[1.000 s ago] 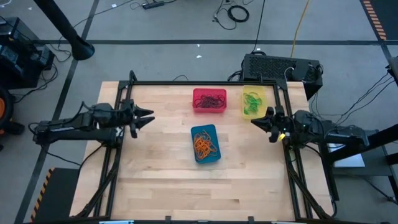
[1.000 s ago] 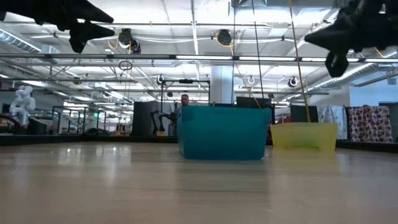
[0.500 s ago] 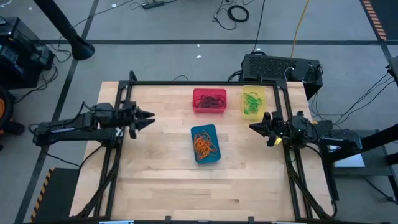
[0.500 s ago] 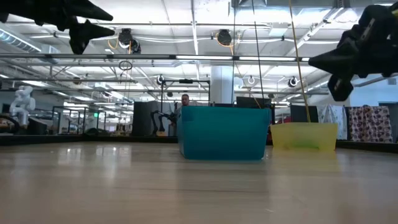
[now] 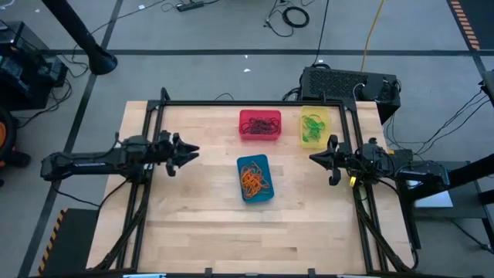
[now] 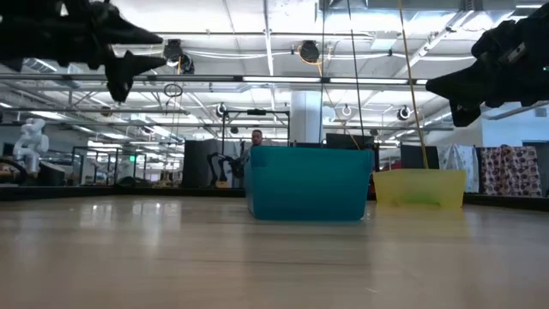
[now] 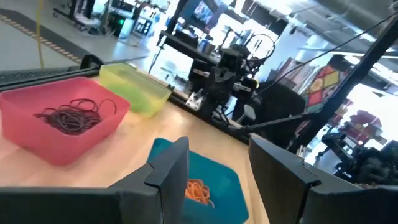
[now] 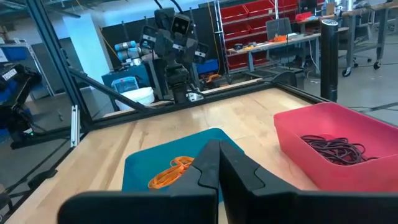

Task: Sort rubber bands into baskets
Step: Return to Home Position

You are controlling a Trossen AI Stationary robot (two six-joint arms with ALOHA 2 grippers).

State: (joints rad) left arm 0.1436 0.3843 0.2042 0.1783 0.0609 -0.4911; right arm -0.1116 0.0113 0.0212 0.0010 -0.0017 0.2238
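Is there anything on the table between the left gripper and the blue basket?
Nothing visible does. Only bare table lies between the left gripper and the blue basket; the red basket sits off that line, farther back.

A grey floor (image 5: pixel 216 31) surrounds the wooden table (image 5: pixel 201 224) under strip lights (image 6: pixel 266 79).

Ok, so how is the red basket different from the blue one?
The red basket holds dark rubber bands; the blue basket holds orange ones. Red sits beside the yellow basket, lying crosswise; blue sits alone nearer the middle of the table, lying lengthwise. Both are small rounded tubs.
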